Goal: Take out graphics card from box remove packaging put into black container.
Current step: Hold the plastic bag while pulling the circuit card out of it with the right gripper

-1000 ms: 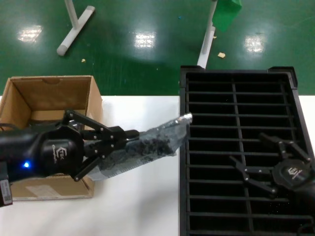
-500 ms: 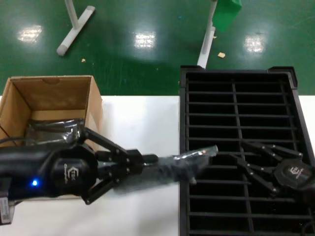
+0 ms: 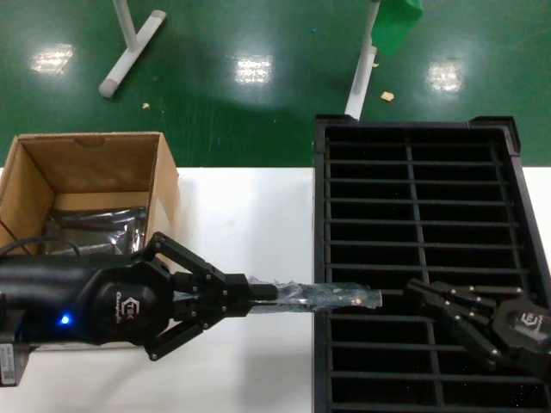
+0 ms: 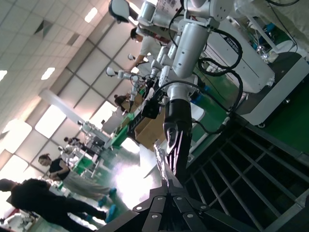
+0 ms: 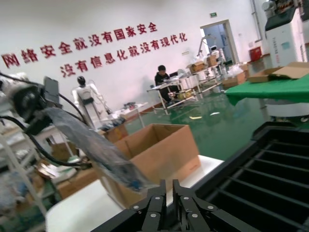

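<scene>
Over the white table, the left claw pinches the packaging (image 3: 331,297).

White table (image 3: 250,206): box (image 3: 95,172) left, black container (image 3: 413,155) right.

Graphics card (image 3: 331,297) veiled by its packaging (image 3: 301,295), black container (image 3: 413,215) cropped at bottom and right edges, right gripper (image 3: 430,297) partly out of frame

Left hand (image 3: 258,294) clamped, right hand (image 3: 424,297) closed
</scene>
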### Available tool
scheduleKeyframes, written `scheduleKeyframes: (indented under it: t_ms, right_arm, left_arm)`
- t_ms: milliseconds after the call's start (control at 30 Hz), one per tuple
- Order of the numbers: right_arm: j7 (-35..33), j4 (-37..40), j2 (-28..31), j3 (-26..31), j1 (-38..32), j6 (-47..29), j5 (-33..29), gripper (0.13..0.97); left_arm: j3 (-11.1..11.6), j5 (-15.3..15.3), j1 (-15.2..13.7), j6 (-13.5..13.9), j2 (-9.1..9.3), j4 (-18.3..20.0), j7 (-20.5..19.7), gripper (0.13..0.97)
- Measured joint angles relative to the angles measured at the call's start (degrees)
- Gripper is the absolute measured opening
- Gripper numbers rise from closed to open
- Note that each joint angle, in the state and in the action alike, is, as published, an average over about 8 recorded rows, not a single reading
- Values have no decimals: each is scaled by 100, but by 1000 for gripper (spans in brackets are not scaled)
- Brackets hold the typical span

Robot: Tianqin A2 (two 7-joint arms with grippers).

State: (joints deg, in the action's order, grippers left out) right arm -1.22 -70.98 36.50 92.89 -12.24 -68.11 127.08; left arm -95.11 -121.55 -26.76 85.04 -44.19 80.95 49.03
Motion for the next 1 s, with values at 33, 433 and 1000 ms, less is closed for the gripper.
scheduleKeyframes:
  t_ms: [33, 433, 1000]
  right_arm:
    - [47, -10, 13, 8, 8, -41, 23, 223]
    - [349, -363, 35, 162, 139, -132, 50, 153]
    - [430, -1337, 94, 156, 809, 91, 75, 147]
  left_arm:
    - [-13, 1, -28, 39, 21, -48, 40, 142]
    - [-125, -10, -298, 388, 186, -544, 406, 142]
    - [-539, 3, -723, 485, 392, -1189, 845, 142]
